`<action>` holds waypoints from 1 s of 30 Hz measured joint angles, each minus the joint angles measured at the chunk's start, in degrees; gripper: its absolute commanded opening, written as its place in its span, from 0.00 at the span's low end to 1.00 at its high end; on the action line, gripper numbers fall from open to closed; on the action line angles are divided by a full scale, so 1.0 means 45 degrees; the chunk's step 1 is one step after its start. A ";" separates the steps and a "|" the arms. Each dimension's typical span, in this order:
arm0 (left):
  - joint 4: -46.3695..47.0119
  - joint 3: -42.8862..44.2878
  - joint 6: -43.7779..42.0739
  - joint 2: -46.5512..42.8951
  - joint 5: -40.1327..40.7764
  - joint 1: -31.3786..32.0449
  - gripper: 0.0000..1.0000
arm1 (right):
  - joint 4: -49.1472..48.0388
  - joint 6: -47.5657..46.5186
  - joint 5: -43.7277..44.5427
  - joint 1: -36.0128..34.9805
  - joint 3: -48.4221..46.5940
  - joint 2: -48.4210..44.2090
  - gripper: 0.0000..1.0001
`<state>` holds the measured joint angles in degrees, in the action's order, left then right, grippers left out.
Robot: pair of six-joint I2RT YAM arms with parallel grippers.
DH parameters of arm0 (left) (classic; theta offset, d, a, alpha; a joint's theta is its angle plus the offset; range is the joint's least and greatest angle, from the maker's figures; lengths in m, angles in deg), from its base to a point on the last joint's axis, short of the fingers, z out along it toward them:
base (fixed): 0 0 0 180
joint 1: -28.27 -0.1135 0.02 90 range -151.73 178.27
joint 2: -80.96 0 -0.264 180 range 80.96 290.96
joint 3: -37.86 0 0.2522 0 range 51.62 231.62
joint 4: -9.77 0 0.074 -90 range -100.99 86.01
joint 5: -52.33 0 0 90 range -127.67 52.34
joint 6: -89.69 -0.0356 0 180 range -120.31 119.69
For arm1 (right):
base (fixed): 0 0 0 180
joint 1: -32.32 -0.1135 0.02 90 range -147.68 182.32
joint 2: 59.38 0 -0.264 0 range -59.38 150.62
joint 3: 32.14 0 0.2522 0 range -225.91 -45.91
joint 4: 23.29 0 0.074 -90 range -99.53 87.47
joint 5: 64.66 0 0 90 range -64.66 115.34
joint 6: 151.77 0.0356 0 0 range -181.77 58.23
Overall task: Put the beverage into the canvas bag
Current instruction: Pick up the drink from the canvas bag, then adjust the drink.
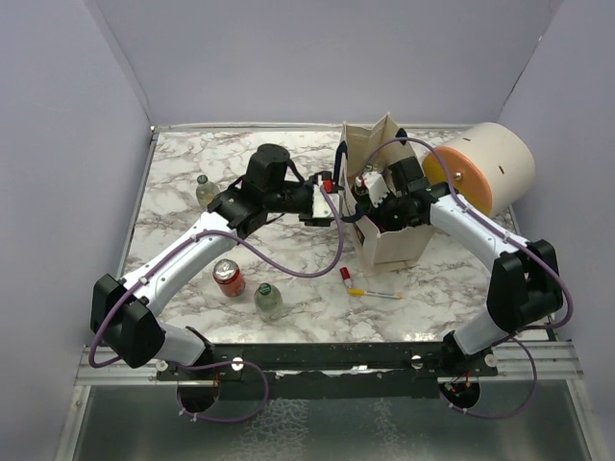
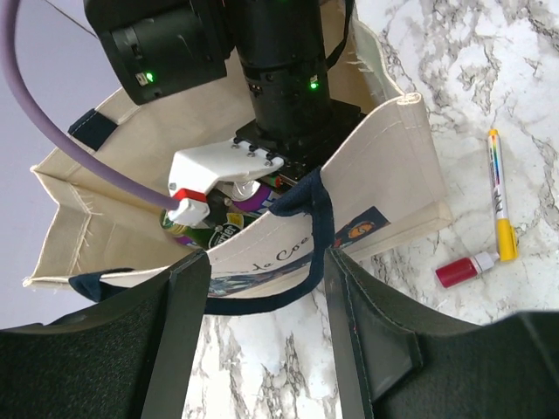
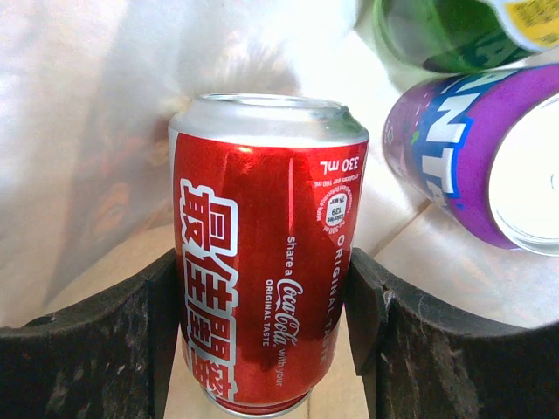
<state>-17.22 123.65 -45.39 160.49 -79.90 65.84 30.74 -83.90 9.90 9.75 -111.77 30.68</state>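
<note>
The beige canvas bag (image 1: 399,245) with navy handles stands upright at the middle right. My right gripper (image 1: 373,197) reaches down into its open mouth. In the right wrist view it (image 3: 262,271) is shut on a red Coca-Cola can (image 3: 262,201) inside the bag, one finger on each side. A purple can (image 3: 472,166) and a green bottle (image 3: 437,35) lie in the bag beside it. My left gripper (image 2: 266,271) is open at the bag's near rim (image 2: 384,166), just short of the navy handle (image 2: 297,288).
On the table lie another red can (image 1: 229,279), a green bottle (image 1: 268,300), a second bottle (image 1: 206,189), a yellow marker (image 1: 375,292) and a small red tube (image 1: 345,276). A cream-and-orange cylinder (image 1: 485,168) lies to the right of the bag.
</note>
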 measured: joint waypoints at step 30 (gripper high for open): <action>0.3604 0.0962 0.7048 0.0495 0.2943 -0.0607 0.61 | 0.0670 0.0874 0.0321 -0.0053 -0.3934 -0.1661 0.01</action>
<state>-1.01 127.98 -13.68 162.72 -66.66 63.10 33.76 -79.96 11.34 9.51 -129.48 23.21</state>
